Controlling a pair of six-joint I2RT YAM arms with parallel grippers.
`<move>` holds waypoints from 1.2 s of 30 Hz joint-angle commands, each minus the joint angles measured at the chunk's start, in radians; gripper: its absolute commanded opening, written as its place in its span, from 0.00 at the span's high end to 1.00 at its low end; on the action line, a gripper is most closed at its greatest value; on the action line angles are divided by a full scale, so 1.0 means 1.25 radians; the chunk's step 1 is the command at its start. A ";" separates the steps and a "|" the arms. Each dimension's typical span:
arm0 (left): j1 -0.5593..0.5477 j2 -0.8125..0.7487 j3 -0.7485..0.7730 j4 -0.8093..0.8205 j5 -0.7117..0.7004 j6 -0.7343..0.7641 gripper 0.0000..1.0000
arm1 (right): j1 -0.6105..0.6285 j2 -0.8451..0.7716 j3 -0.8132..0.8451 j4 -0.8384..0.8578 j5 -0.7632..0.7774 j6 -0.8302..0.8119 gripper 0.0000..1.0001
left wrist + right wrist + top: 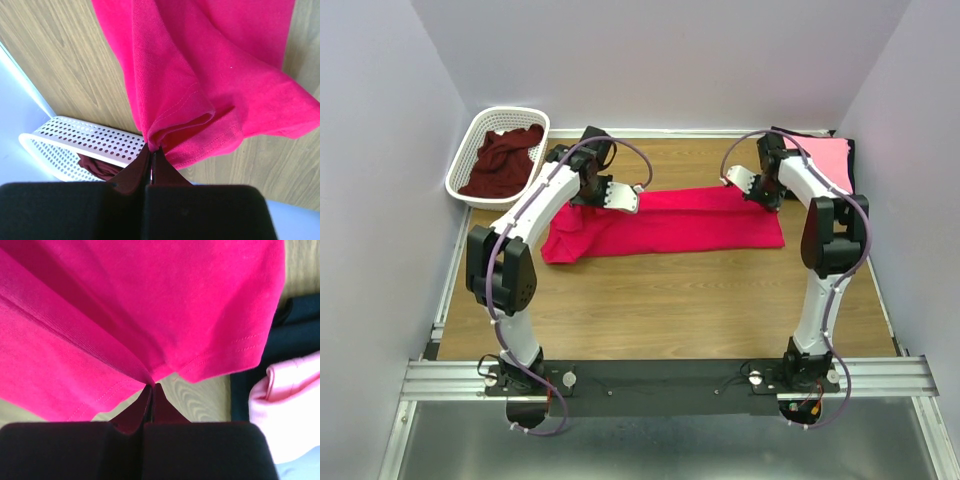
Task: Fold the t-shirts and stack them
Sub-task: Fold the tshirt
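Observation:
A crimson-red t-shirt [670, 225] lies stretched across the table's far half. My left gripper [605, 190] is shut on its left far edge; in the left wrist view the gripper [151, 148] pinches bunched red fabric [200, 90]. My right gripper [760, 188] is shut on its right far edge; in the right wrist view the gripper [152, 385] pinches the red shirt [150, 305]. A light pink t-shirt [823, 160] lies folded on a black t-shirt [848, 175] at the far right. A dark maroon t-shirt [503, 160] lies crumpled in the basket.
A white lattice basket [470, 150] stands at the far left corner, also in the left wrist view [75, 142]. The pink shirt [290, 405] and black shirt [295, 335] lie just right of my right gripper. Walls close in on three sides.

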 commanded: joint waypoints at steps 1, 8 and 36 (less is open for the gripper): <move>0.011 0.027 0.030 0.010 0.007 0.019 0.98 | -0.008 0.031 0.039 0.004 0.025 -0.008 0.99; 0.026 0.066 0.063 0.053 0.024 0.005 0.74 | -0.007 0.054 0.071 0.011 0.031 0.031 0.72; 0.269 -0.044 -0.185 0.136 0.482 -0.548 0.42 | -0.023 -0.040 0.062 -0.176 -0.379 0.454 0.52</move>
